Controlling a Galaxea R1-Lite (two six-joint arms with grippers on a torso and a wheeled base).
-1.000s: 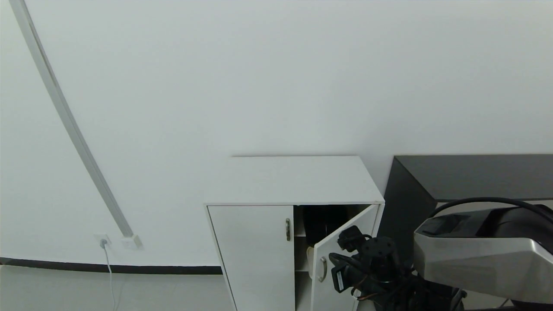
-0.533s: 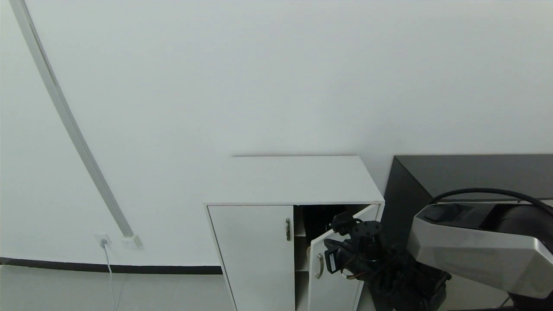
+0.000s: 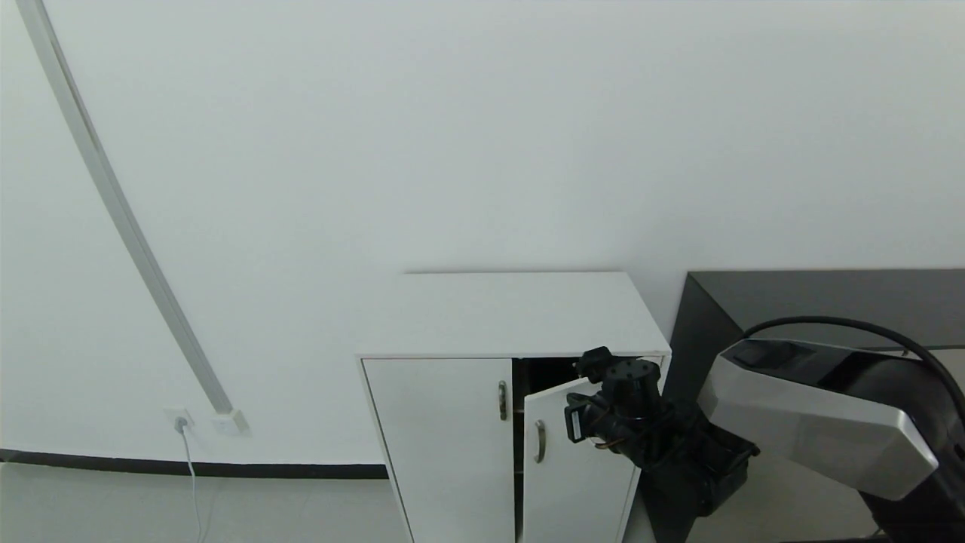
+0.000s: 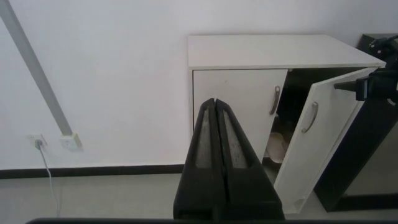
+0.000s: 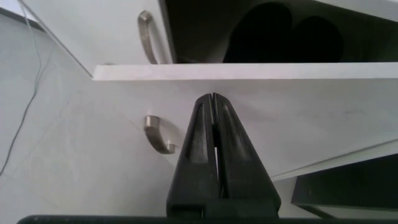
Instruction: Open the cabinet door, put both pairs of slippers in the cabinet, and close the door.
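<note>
The white cabinet (image 3: 513, 317) stands against the wall, its left door (image 3: 445, 445) shut and its right door (image 3: 573, 483) ajar by a narrow gap. My right gripper (image 3: 593, 363) is shut, its tips pressed against the right door's outer face (image 5: 298, 124) near the top edge, above the handle (image 5: 158, 134). A dark pair of slippers (image 5: 286, 37) lies on an inner shelf. A beige slipper (image 4: 277, 146) sits lower inside the cabinet. My left gripper (image 4: 215, 102) is shut and empty, held back from the cabinet (image 4: 280, 50).
A black table (image 3: 814, 302) adjoins the cabinet on the right. A wall socket with a hanging cable (image 3: 179, 422) and a slanted grey conduit (image 3: 113, 204) are on the wall to the left, above bare floor.
My right gripper has moved left and forward against the right door, swinging it from about half open to nearly shut. The left door has stayed shut.
</note>
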